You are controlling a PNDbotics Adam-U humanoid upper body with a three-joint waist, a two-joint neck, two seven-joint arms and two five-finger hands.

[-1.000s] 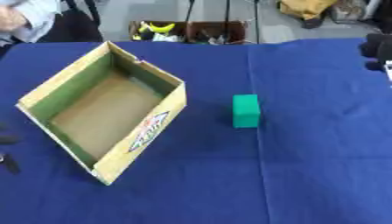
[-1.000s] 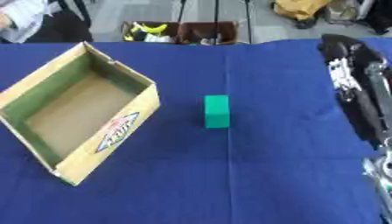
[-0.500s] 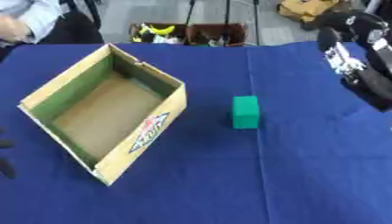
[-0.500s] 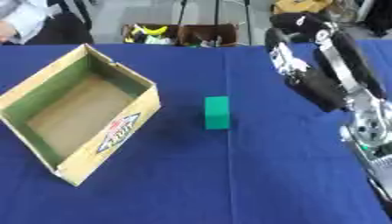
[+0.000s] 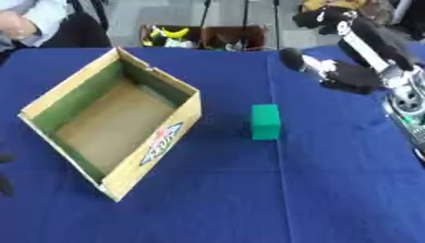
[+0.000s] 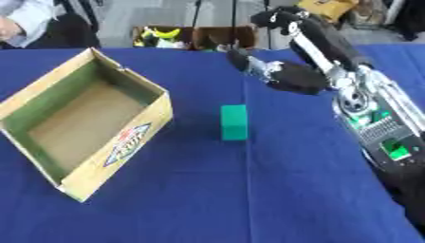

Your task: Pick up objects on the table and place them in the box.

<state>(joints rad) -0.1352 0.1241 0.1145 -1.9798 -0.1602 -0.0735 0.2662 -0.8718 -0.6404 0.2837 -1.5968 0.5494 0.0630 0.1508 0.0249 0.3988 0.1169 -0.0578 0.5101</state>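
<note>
A green block (image 5: pixel 265 121) stands on the blue table (image 5: pixel 249 199), just right of the cardboard box (image 5: pixel 162 139). The box lies open and tilted askew, and nothing shows on its brown floor. My right hand (image 6: pixel 292 78) hovers above the table beyond and to the right of the block, apart from it. It is open, with a finger (image 6: pixel 240 59) stretched out to the left, and it holds nothing. A dark bit of my left hand (image 5: pixel 5 158) shows at the left edge, low down.
My right forearm (image 6: pixel 371 121), with its silver joint and green board, spans the table's right side. Crates of small things (image 5: pixel 203 37) stand past the far edge. Blue cloth lies bare in front of the block and box.
My right arm has swung in from the right edge toward the middle, bringing its hand close behind the block. Block and box have stayed put.
</note>
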